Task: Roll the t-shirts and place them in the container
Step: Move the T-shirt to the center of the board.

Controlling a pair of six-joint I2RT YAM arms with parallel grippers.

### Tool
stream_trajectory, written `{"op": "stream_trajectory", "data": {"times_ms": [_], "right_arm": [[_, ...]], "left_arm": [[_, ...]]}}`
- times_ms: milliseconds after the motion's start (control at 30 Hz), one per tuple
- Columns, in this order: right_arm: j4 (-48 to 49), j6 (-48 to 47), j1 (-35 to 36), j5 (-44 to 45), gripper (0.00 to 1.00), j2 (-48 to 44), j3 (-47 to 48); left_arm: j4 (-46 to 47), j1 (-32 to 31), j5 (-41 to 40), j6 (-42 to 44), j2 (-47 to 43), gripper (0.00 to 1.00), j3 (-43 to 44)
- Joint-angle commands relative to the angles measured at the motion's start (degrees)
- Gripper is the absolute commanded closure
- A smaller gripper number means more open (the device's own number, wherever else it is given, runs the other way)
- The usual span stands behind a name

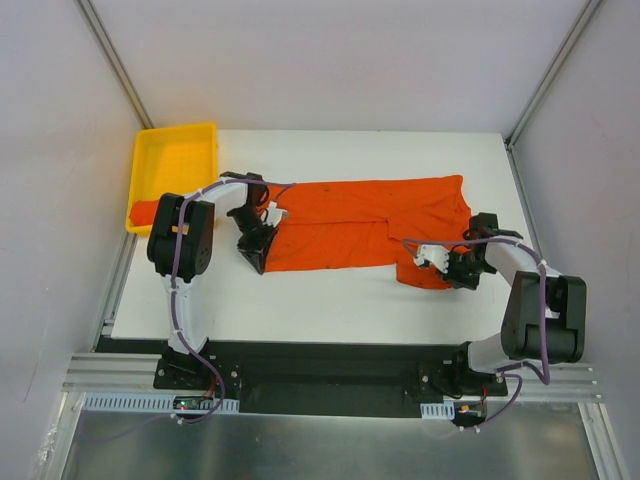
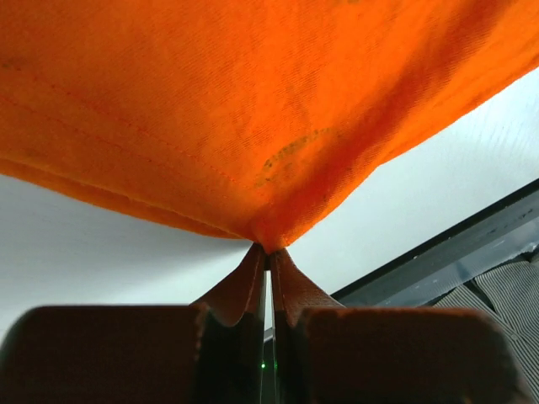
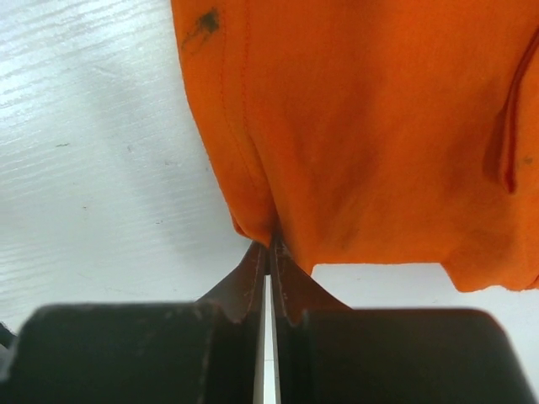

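A bright orange t-shirt lies folded lengthwise across the middle of the white table. My left gripper is shut on the shirt's near-left corner; in the left wrist view the cloth hangs lifted from my pinched gripper. My right gripper is shut on the near-right part of the shirt; in the right wrist view the cloth is pinched in my closed gripper. A second piece of orange cloth lies in the yellow tray's near-left corner.
A yellow plastic tray stands at the table's far-left corner. Grey walls close in the table on both sides. The black base rail runs along the near edge.
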Motion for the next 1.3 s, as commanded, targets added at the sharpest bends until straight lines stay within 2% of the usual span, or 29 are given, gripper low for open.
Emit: {"op": "stream_trajectory", "data": {"times_ms": [0, 267, 433, 667, 833, 1033, 1267], "right_arm": [[-0.96, 5.14, -0.19, 1.16, 0.99, -4.4, -0.65], [-5.44, 21.4, -0.81, 1.95, 0.99, -17.6, 3.91], [-5.89, 28.96, -0.8, 3.27, 0.99, -19.37, 8.39], [-0.79, 34.59, -1.33, 4.59, 0.99, -12.44, 17.17], [-0.79, 36.44, -1.77, 5.2, 0.99, -1.8, 28.58], [-0.52, 37.06, -1.77, 5.03, 0.99, 8.38, 39.23], [0.27, 36.09, -0.98, 5.55, 1.0, 18.14, 47.05]], "left_arm": [[-1.98, 0.77, 0.57, 0.64, -1.23, 1.0, 1.67], [-1.89, 2.26, -0.57, 3.44, -7.03, 1.0, 1.67], [-1.8, 2.79, -1.1, 3.8, -7.3, 1.0, 3.34], [-1.8, 4.46, -1.27, 4.33, -5.01, 1.0, 8.52], [-1.89, 4.72, -1.19, 4.94, -1.86, 1.0, 14.5], [-3.03, 4.9, -2.32, 5.73, 3.33, 1.0, 22.4], [-4.62, 6.74, -4.61, 6.35, 9.13, 1.0, 31.28]]}}
